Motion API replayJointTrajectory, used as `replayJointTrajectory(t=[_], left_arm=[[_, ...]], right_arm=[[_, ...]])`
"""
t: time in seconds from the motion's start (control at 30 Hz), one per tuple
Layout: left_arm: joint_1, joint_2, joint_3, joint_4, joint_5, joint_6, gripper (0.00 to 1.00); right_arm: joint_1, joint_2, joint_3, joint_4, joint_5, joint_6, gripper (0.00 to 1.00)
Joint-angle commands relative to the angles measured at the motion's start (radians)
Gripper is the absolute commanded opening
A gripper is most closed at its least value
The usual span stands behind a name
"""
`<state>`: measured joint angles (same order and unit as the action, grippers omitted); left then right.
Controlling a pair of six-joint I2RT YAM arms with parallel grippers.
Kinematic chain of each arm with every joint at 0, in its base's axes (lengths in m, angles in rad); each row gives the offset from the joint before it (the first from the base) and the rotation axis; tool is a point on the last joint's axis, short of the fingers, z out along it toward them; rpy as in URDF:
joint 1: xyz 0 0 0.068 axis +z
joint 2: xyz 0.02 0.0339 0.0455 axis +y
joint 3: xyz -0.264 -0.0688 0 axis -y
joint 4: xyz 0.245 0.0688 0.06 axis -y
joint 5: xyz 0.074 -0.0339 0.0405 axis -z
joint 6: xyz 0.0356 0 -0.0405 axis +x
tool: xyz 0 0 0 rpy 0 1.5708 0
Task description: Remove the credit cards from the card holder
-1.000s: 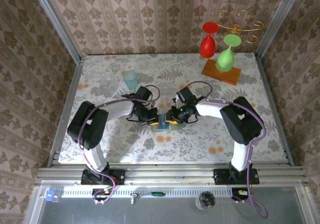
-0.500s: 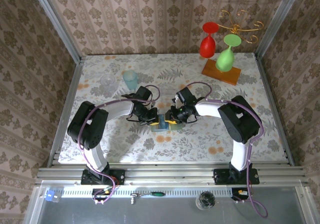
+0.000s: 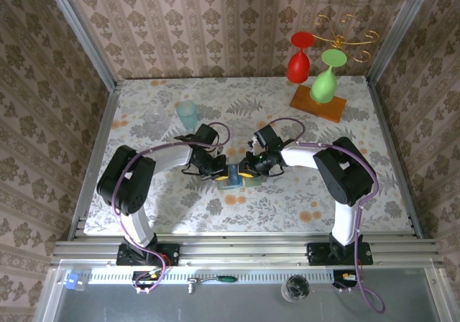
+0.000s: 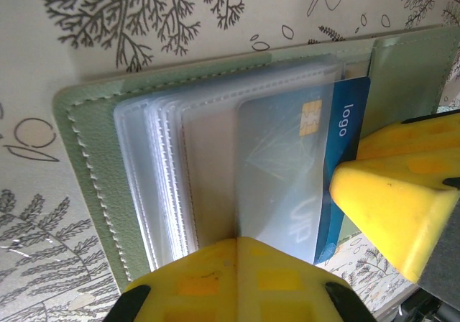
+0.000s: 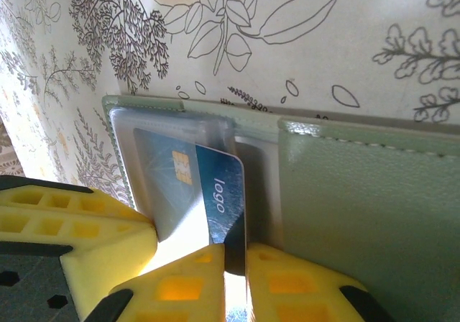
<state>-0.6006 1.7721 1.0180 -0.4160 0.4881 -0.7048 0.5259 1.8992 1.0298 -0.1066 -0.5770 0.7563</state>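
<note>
— Right, what do we count on the table [image 3: 302,131]?
— One card holder [image 3: 252,182], lying open. Two arms meet over it: the left gripper [image 3: 221,171] reaches in from its left, the right gripper [image 3: 249,169] from its right.
— Cards?
— We make out one, a blue card [image 4: 346,157] with a gold chip and the word "logo". It pokes partway out of the holder's clear sleeves [image 4: 187,157], toward the fold.
— Our left wrist view has the left gripper's fingers [image 4: 194,286] together, pressed onto those sleeves.
— And the right wrist view gives us what that one can't: the right gripper's two fingers [image 5: 180,293] closing on the blue card's edge.
— From above, beyond the holder, we count two cups to its left, one clear [image 3: 153,116] and one teal [image 3: 187,112]. To its right are two goblets, one red [image 3: 299,62] and one green [image 3: 325,81].
</note>
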Motion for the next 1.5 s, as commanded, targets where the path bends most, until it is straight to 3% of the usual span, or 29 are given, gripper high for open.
replayJointTrajectory(t=[0.0, 0.7, 1.0, 1.23, 1.47], left_arm=[[0.003, 0.003, -0.021, -0.029, -0.015, 0.019, 0.00], [0.004, -0.011, -0.015, -0.010, -0.008, 0.010, 0.00], [0.005, -0.046, -0.029, 0.098, 0.042, -0.022, 0.00], [0.014, -0.095, -0.039, 0.124, 0.035, -0.022, 0.00], [0.041, -0.111, -0.068, 0.131, 0.025, -0.020, 0.01]], right_arm=[[-0.013, -0.027, -0.016, -0.052, 0.045, -0.027, 0.12], [-0.064, -0.141, -0.023, -0.151, 0.083, -0.104, 0.07], [-0.067, -0.193, 0.032, -0.244, 0.121, -0.183, 0.05], [-0.069, -0.198, 0.147, -0.395, 0.187, -0.385, 0.02], [-0.066, -0.159, 0.299, -0.572, 0.334, -0.721, 0.00]])
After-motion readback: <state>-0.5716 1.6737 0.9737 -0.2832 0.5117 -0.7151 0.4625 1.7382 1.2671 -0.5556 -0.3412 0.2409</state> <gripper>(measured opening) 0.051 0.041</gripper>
